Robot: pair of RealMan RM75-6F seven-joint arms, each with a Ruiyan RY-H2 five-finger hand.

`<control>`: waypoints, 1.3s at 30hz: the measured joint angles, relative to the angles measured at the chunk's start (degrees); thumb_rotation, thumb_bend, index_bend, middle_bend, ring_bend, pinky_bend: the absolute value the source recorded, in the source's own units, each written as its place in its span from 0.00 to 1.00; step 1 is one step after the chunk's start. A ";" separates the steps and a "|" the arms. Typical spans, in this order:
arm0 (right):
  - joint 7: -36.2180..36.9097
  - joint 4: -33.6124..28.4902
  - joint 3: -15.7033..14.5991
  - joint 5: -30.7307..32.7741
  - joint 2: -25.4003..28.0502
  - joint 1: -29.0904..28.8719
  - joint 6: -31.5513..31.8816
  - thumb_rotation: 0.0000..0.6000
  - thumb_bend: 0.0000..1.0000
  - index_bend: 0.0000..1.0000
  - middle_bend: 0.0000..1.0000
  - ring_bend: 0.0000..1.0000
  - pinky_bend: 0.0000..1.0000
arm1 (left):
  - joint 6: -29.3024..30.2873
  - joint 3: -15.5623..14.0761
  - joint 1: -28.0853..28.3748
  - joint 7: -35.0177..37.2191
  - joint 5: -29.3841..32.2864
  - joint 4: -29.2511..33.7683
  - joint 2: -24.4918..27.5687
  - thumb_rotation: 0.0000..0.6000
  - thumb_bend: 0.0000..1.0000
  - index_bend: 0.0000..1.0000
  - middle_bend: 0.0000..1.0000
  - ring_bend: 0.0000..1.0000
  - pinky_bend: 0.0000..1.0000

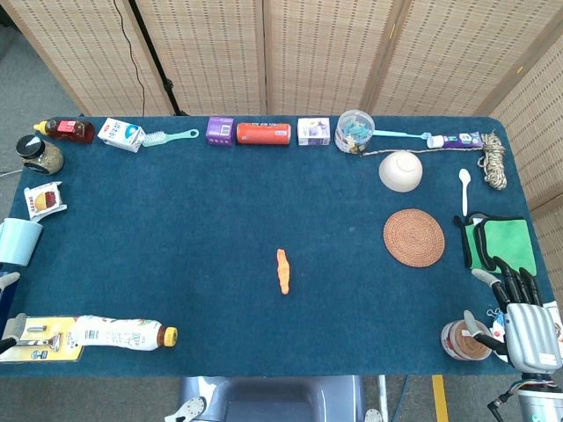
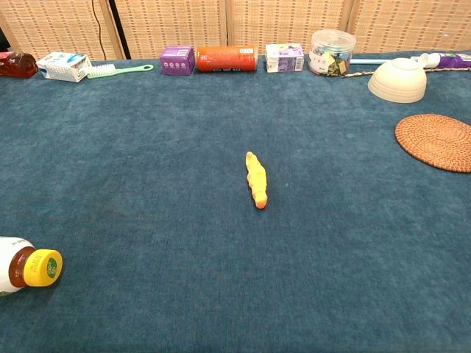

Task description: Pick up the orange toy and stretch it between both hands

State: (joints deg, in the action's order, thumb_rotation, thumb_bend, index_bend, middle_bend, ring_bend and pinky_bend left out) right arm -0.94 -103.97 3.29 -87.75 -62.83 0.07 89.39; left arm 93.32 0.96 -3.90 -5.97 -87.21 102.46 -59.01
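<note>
The orange toy (image 2: 256,180) lies untouched mid-table on the blue cloth (image 2: 147,184).

No text, brand or number could be read in either view. Printing showed on the white carton (image 2: 64,65) at the far left, the purple box (image 2: 177,60), the orange-red cylindrical pack (image 2: 226,58) and the small white-and-purple box (image 2: 284,57) along the far edge, and on the white-labelled, yellow-capped bottle (image 1: 121,333) at the near left, but all of it was too small and blurred.
</note>
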 measured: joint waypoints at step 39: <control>-0.35 -0.91 -0.67 -0.09 0.94 1.15 0.92 1.00 0.40 0.23 0.06 0.11 0.00 | -3.77 0.96 4.25 -1.17 -3.20 -0.87 2.43 1.00 0.35 0.31 0.16 0.13 0.07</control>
State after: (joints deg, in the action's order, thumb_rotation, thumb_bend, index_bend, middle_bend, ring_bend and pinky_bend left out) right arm -1.29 -104.88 2.62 -87.85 -61.89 1.22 90.31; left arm 89.55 1.92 0.35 -7.15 -90.42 101.59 -56.57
